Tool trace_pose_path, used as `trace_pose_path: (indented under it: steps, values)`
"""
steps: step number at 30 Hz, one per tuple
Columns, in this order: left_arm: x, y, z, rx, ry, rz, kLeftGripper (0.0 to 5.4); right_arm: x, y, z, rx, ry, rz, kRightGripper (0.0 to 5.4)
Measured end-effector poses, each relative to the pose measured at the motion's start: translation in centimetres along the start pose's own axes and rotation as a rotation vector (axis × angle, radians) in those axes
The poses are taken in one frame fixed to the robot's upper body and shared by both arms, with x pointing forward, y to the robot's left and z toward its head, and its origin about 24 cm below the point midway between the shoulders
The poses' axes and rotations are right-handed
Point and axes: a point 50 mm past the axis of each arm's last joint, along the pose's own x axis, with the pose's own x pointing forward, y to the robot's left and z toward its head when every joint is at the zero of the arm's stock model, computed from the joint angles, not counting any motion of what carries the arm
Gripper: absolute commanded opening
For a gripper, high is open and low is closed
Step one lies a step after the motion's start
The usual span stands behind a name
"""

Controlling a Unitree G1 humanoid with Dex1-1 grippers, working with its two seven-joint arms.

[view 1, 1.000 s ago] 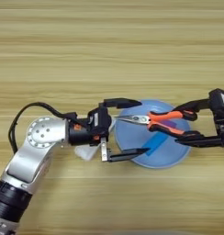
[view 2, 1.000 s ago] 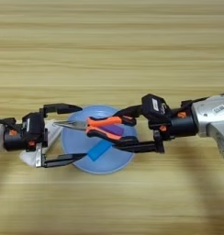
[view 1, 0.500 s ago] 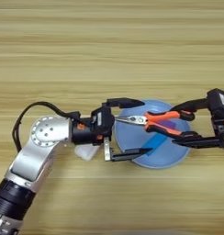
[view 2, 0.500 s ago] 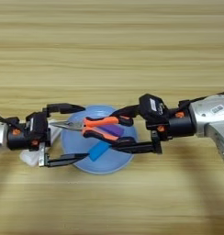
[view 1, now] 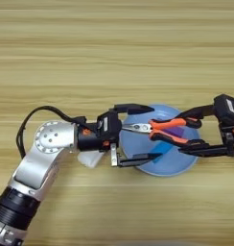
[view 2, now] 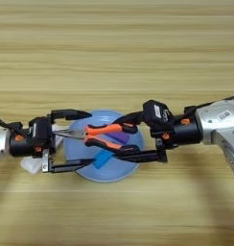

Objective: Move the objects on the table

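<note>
The pliers [view 2: 103,134] are held in the air above the blue plate [view 2: 105,169], long axis left-right, nose toward the left gripper [view 1: 138,134]. The left gripper is open and closing; the right gripper [view 2: 126,136] is shut, likely on the handles, so it looks nearer.
</note>
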Motion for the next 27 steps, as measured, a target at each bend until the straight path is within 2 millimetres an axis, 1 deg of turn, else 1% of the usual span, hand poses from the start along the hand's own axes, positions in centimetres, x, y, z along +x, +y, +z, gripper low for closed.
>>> trace_pose_path:
  steps: [6, 12, 13, 16, 20, 23, 27]
  values:
    - [0.05, 0.0, 0.05, -0.001, -0.005, -0.004, 3.91, 0.03, 0.01, -0.01, 0.001, 0.0, 0.002, 3.43]
    - [0.13, 0.14, 0.2, 0.006, -0.009, -0.007, 3.48, 0.04, -0.01, 0.02, -0.001, 0.0, 0.002, 3.43]
    - [0.14, 0.15, 0.21, 0.007, -0.009, -0.007, 3.3, 0.04, -0.01, 0.03, -0.001, 0.0, 0.002, 3.43]
    - [0.14, 0.16, 0.22, 0.007, -0.009, -0.007, 3.07, 0.04, -0.01, 0.03, -0.001, 0.0, 0.002, 3.43]
    - [0.16, 0.16, 0.22, 0.007, -0.01, -0.007, 2.52, 0.04, -0.01, 0.04, -0.001, -0.001, 0.003, 3.43]
    - [0.18, 0.16, 0.23, 0.008, -0.011, -0.007, 2.32, 0.05, 0.0, 0.06, -0.001, -0.003, 0.005, 3.43]
    - [0.16, 0.16, 0.23, 0.008, -0.01, -0.008, 2.29, 0.05, 0.0, 0.07, -0.002, -0.004, 0.006, 3.43]
